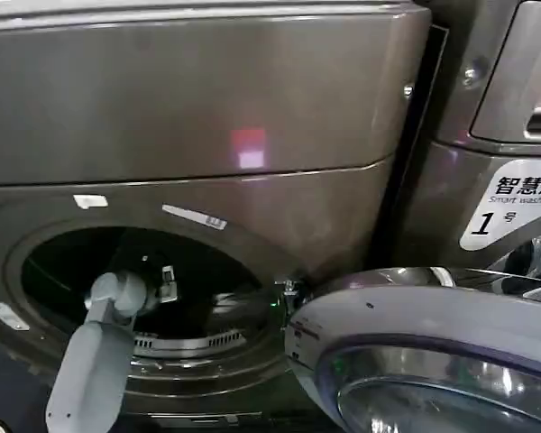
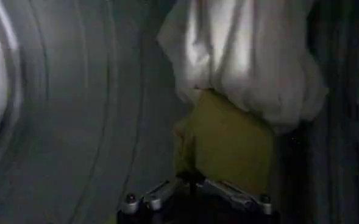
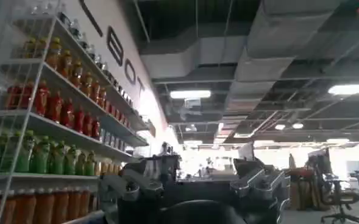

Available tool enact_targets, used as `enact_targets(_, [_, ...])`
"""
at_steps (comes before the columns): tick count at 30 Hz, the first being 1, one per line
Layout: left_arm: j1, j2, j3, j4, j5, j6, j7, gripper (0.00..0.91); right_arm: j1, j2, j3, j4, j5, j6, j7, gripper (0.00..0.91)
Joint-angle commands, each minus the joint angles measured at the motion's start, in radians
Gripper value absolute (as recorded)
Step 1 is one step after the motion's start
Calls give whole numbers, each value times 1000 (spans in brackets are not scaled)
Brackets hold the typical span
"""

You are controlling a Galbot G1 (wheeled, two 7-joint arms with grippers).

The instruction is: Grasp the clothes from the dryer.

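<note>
Yellow-green and white clothes (image 2: 240, 91) inside the bronze-grey dryer (image 1: 207, 117).

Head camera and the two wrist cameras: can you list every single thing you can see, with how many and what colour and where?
dryer: one, dark bronze-grey, straight ahead, porthole open
glass door: one, grey-rimmed, swung open beside the porthole
second machine: one, dark grey, white "1" sticker, beside the dryer
clothes: a white piece above a yellow-green piece, inside the drum
shelves: one white rack of red, green and orange bottles, in the right wrist view
office chair: one, dark, far back in the room
left arm: grey, reaching into the porthole
left gripper: closed, right at the yellow-green piece
right gripper: open, facing the room
</note>
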Motion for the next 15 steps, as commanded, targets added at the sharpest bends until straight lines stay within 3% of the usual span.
enact_targets(1, [-3,-53,-23,-104,-277,214,-480,0,5,0,-7,6,-3,-4,1,907])
enact_targets(5, [-22,-84,-20,-124,-376,282,-657,0,4,-2,-9,12,-2,-4,1,907])
enact_targets(11, [-48,-133,-13,-117,-564,280,-925,0,0,1,-11,15,-1,2,3,907])
enact_targets(15, [-63,-151,-23,-121,-622,284,-1004,0,-2,-1,-10,13,0,5,2,907])
